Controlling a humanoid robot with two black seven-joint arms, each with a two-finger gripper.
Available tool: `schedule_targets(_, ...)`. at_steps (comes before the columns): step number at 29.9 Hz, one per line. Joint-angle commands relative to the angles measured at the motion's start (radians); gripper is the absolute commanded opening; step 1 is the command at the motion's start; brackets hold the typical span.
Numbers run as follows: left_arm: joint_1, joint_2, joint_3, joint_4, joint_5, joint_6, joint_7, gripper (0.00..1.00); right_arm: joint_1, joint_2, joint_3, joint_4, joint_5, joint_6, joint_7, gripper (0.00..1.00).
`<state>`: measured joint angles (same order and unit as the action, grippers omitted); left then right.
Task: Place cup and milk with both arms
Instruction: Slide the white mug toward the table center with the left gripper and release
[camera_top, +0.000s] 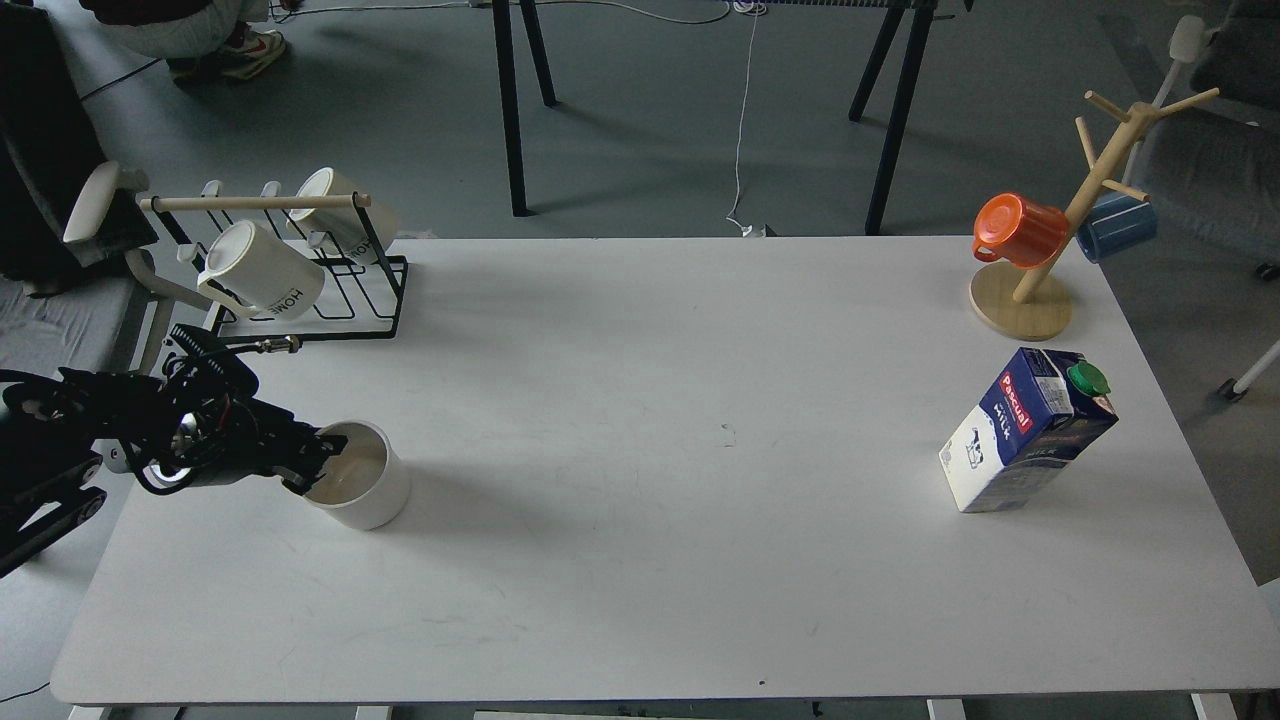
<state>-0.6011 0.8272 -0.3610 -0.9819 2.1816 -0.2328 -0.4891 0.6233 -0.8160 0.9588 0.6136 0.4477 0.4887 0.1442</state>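
The cup (362, 492), a plain white mug with an off-white inside, stands at the table's left front. Its handle is hidden. My left gripper (312, 466) comes in from the left and sits low at the cup's left rim, with its dark fingertips (322, 452) against or just over the rim. I cannot make out how far apart the fingers are. The milk (1022, 432), a blue and white carton with a green cap (1087, 379) and a red "Pascual" label, stands alone at the right of the table. My right arm is out of view.
A black wire rack (330, 290) with two cream "HOME" mugs (262, 268) stands at the back left, close behind my left arm. A wooden mug tree (1030, 290) with an orange cup (1018, 230) and a blue cup (1115, 226) stands at the back right, behind the milk.
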Motion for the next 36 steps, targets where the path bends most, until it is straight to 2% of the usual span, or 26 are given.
schedule_targets(1,-0.005,0.01,-0.001,-0.009,0.0,0.009,0.0,0.0,-0.002,0.0,-0.003,-0.002,-0.001,0.0,0.0,0.99)
schedule_targets(4,-0.017,0.012,-0.016,-0.044,0.0,0.007,0.0,0.0,-0.002,0.0,-0.003,-0.002,-0.001,0.0,0.0,0.99)
schedule_targets(6,-0.035,0.018,-0.029,-0.116,-0.003,-0.005,0.0,0.0,-0.002,0.001,-0.006,-0.003,-0.003,0.0,0.0,0.99)
schedule_targets(9,-0.113,0.009,-0.032,-0.193,-0.068,-0.089,0.0,0.0,-0.002,0.009,-0.009,-0.006,-0.004,0.0,-0.002,0.99)
schedule_targets(12,-0.192,-0.092,-0.027,-0.192,-0.091,-0.17,0.0,0.0,-0.004,0.012,-0.014,-0.021,-0.004,0.0,0.0,0.99)
schedule_targets(16,-0.229,-0.239,-0.018,-0.187,-0.083,-0.215,0.0,0.0,-0.007,0.017,-0.012,-0.026,-0.004,0.0,0.0,0.99)
schedule_targets(21,-0.264,-0.437,0.0,-0.101,-0.045,-0.255,0.0,0.0,-0.008,0.017,-0.015,-0.028,-0.004,0.0,0.0,0.99)
schedule_targets(24,-0.27,-0.526,0.025,-0.038,-0.011,-0.25,0.0,0.0,-0.008,0.017,-0.015,-0.034,-0.004,0.0,-0.002,0.99)
schedule_targets(29,-0.27,-0.605,0.056,0.054,0.0,-0.243,0.0,0.0,-0.008,0.017,-0.014,-0.034,-0.004,0.0,-0.002,0.99)
schedule_targets(36,-0.258,-0.62,0.06,0.066,0.0,-0.226,0.0,0.02,-0.01,0.017,-0.015,-0.034,-0.004,0.0,-0.002,0.99)
